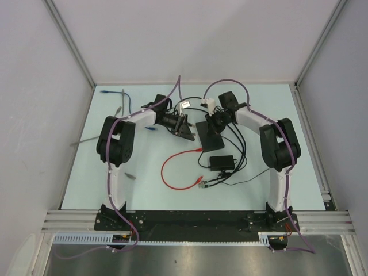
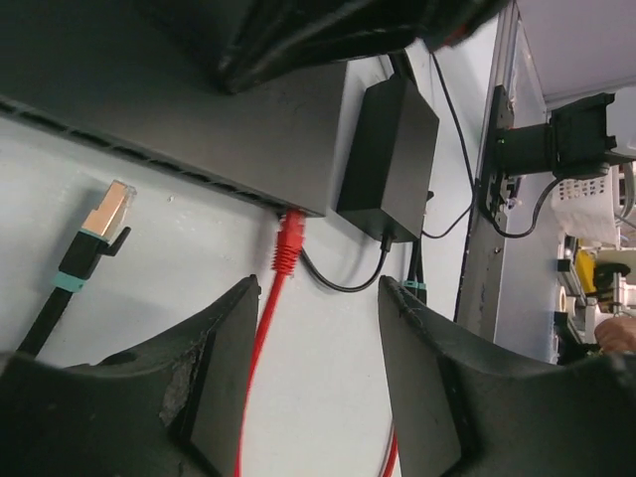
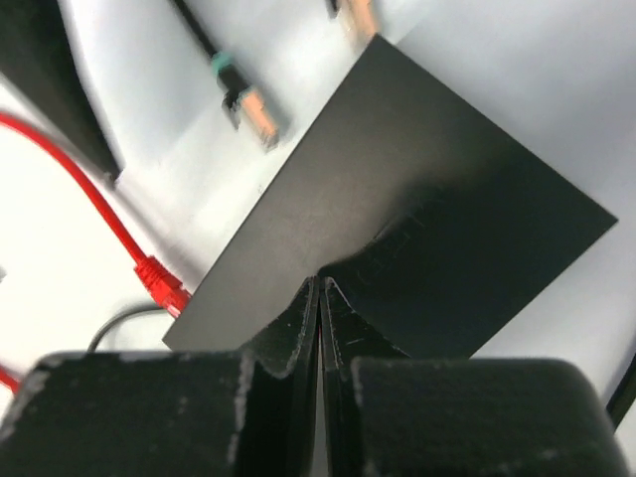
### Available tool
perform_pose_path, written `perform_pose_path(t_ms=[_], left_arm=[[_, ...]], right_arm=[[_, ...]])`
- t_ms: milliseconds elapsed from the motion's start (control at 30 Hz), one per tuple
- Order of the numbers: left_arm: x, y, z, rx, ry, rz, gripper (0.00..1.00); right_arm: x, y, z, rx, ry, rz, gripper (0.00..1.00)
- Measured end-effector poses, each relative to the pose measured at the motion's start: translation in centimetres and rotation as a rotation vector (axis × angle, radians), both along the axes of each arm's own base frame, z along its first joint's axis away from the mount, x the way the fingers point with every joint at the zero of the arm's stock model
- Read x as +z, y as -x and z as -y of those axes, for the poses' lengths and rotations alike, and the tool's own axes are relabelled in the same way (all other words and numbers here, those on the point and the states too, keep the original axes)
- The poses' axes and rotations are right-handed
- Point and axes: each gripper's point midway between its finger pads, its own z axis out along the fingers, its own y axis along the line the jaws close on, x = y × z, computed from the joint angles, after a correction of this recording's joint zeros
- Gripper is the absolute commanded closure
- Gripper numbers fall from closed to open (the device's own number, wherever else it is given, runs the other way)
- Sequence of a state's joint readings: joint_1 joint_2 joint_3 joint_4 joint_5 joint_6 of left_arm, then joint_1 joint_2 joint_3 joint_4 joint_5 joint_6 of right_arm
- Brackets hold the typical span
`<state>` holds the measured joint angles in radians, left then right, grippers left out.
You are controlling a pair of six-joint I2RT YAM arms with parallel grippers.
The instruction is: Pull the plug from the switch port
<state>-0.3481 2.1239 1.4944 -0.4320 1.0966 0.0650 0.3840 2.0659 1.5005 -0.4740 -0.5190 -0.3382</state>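
Observation:
The switch (image 1: 210,136) is a flat black box lying mid-table. A red plug (image 2: 289,231) sits in a socket at the corner of the switch's (image 2: 199,109) edge, and its red cable (image 1: 167,169) loops away to the left. My left gripper (image 2: 318,298) is open just short of the plug; the red cable runs between the fingers (image 2: 214,368), close to the left one. My right gripper (image 3: 320,283) is shut and empty, its tips resting on the switch's top face (image 3: 397,189). The red plug also shows in the right wrist view (image 3: 159,280).
A smaller black box (image 1: 221,162) with thin black leads lies just in front of the switch. A loose black cable with a teal-banded plug (image 2: 104,214) lies beside the switch's socket edge. Blue and grey loose cables (image 1: 115,95) lie at the far left.

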Motion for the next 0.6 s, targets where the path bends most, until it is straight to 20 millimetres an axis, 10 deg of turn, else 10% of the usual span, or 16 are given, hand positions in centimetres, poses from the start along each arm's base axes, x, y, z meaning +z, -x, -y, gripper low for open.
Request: perform_pose_path(t_ms=[333,600], left_arm=[[-3.1,-0.3,0.2,0.013,-0.002,-0.067,0.47],[-4.1,0.0,0.3,0.000,-0.009,-0.110,0.48]], right_arm=[[0.1,7.6,0.9,0.063,0.150,-0.084,0.98],[0.0,8.6,2.4,0.047,0.209,-0.083,0.98]])
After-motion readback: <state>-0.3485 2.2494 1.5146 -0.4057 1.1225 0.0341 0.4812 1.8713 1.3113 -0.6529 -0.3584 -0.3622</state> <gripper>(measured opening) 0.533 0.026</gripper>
